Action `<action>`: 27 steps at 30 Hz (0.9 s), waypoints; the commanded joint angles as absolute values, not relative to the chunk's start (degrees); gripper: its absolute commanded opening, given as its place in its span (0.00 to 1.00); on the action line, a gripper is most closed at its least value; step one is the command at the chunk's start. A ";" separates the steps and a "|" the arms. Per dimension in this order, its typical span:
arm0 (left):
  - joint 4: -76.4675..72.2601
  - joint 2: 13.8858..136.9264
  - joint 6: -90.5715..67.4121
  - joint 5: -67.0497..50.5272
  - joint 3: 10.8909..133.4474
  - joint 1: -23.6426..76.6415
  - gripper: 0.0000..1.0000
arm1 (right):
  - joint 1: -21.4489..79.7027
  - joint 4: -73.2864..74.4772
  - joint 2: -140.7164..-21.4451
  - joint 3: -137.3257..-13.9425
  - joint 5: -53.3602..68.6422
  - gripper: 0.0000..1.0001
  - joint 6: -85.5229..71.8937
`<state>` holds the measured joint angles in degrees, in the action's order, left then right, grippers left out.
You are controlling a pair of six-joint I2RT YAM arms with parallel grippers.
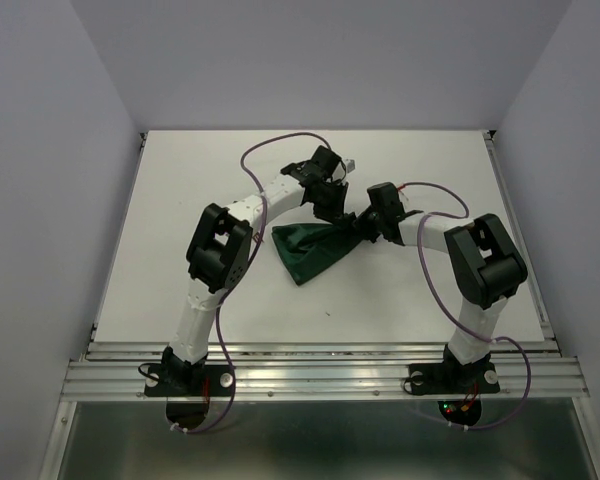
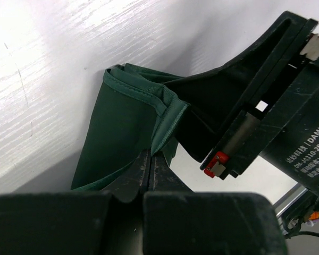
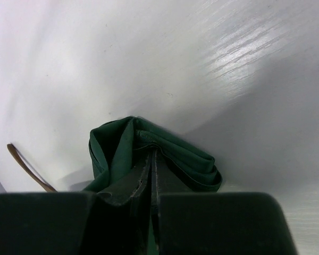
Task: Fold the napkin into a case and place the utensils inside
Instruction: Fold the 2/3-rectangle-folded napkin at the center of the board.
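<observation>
You have the napkin (image 1: 308,252) near the middle of the bench (image 1: 180,190), not spread flat but gathered into a bunched triangle that lies mostly on the bench, with only its gathered end held by the two arms. The left gripper (image 2: 150,159) is pressed together on a hemmed edge of the cloth, and the right gripper (image 3: 151,159) is also closed, pinching several folded layers at once. The two grippers are very near each other, and this is the first danger: if you pull them apart or turn them without care, the fingers or wrists may knock together. The second danger is the grip itself. Each pinch takes only a little cloth at the tips, so I judge that a fast pull could let the hem slip out, and the held end would drop in a heap. Because the right side holds many layers, you cannot know which edge you really have, and the fold may come out crooked, with no proper case. In the right wrist view, one thin brown utensil (image 3: 25,166) lies on the bench to the left of the cloth. I cannot tell whether it is the spoon or the fork, and the cloth could sweep it away if you drag low
</observation>
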<state>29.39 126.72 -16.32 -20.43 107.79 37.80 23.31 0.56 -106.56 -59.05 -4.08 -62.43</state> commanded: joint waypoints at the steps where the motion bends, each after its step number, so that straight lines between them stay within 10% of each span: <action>1: 28.04 125.60 -18.28 -19.77 105.82 38.14 0.00 | 23.38 3.87 -109.51 -56.60 -4.48 0.06 -63.54; 27: 25.13 130.87 -21.01 -16.44 102.74 37.88 0.00 | 22.85 2.64 -102.31 -53.70 -5.62 0.05 -65.31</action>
